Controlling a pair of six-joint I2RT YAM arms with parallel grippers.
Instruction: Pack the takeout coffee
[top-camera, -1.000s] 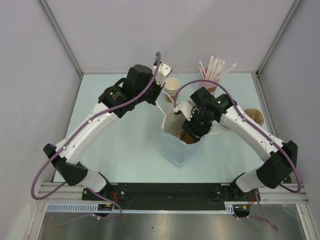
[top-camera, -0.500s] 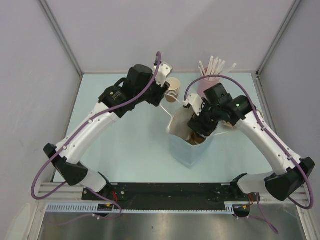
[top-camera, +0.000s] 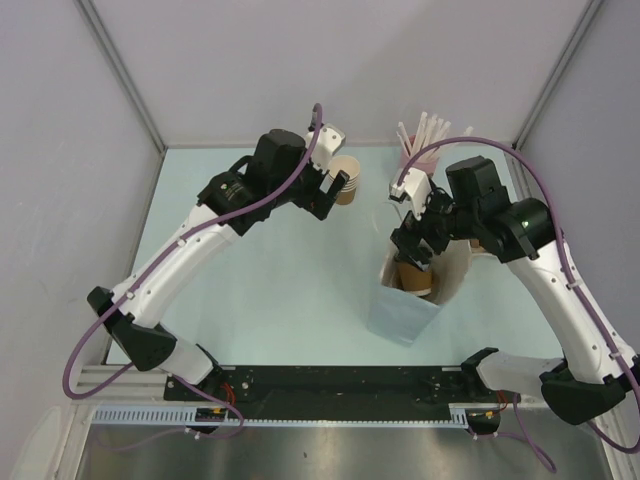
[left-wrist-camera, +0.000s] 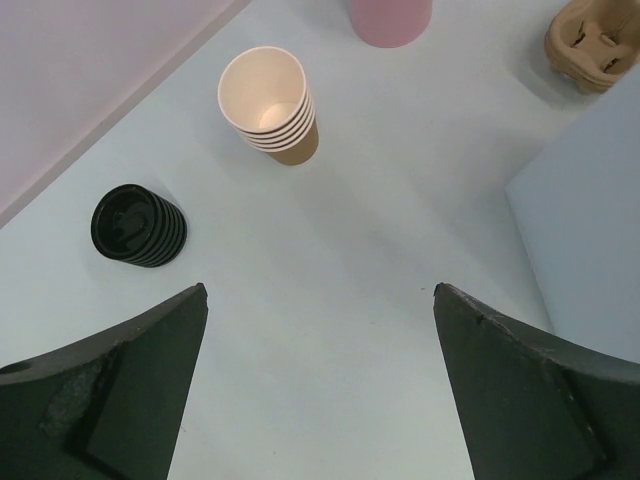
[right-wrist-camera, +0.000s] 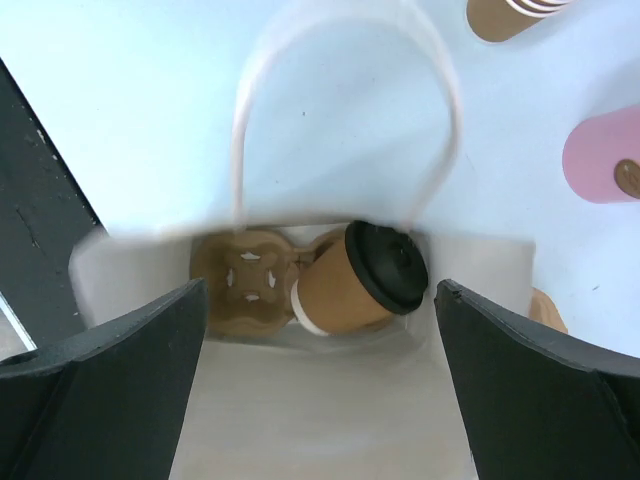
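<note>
**Top external view.** The paper bag (top-camera: 403, 318) stands upright on the worktop (top-camera: 270, 290), towards the right arm. The takeout coffee (top-camera: 412, 275) shows as a brown shape inside the bag mouth. The right gripper (top-camera: 415, 245) hangs just above that mouth. The left gripper (top-camera: 323, 195) is well apart from the bag, beside the stack of lidless cups (top-camera: 345, 180). The right arm is much the nearer to the coffee.

**Left wrist view.** The fingers (left-wrist-camera: 110, 390) of the left gripper are spread wide, with bare worktop between them. Ahead lie the lidless cups, a stack of black lids (left-wrist-camera: 138, 225) and a pink cup (left-wrist-camera: 390, 15). One bag wall fills the right edge.

**Right wrist view.** The right gripper is also fully spread and carries nothing. The coffee sits straight ahead of it at the bag bottom, between the lines of its two fingers. The cup is tilted: its long axis runs from the base at lower left to the black lid (right-wrist-camera: 387, 265) at upper right. It leans against a cardboard cup carrier (right-wrist-camera: 243, 280). Judged from this, any further move should come from above along that slanted axis.

**Change from the earlier frames.** A second ago the bag stood nearer the centre, with the right gripper down in its mouth. The bag has since shifted right. The right gripper has risen, and both grippers have spread.
</note>
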